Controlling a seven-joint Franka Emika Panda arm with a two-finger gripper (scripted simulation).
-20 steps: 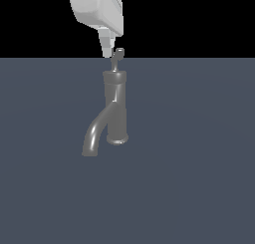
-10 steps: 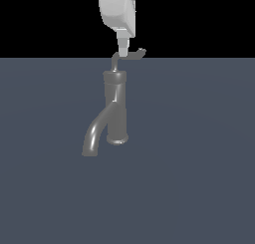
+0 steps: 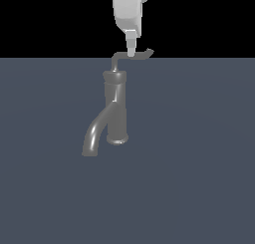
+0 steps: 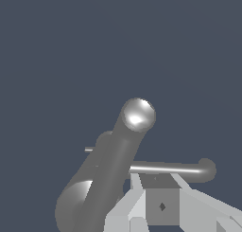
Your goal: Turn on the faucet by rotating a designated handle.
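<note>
The white gripper (image 3: 131,51) is touching the thin dark grey L-shaped metal handle (image 3: 134,56) atop the dark grey metallic faucet (image 3: 115,108) standing mid-scene; finger spacing cannot be determined, only one fingertip showing.

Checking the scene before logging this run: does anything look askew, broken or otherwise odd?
Nothing stands out. The faucet stands upright and whole on the grey floor, its spout curving down. The handle sits level on top, and the claw meets it from above.
</note>
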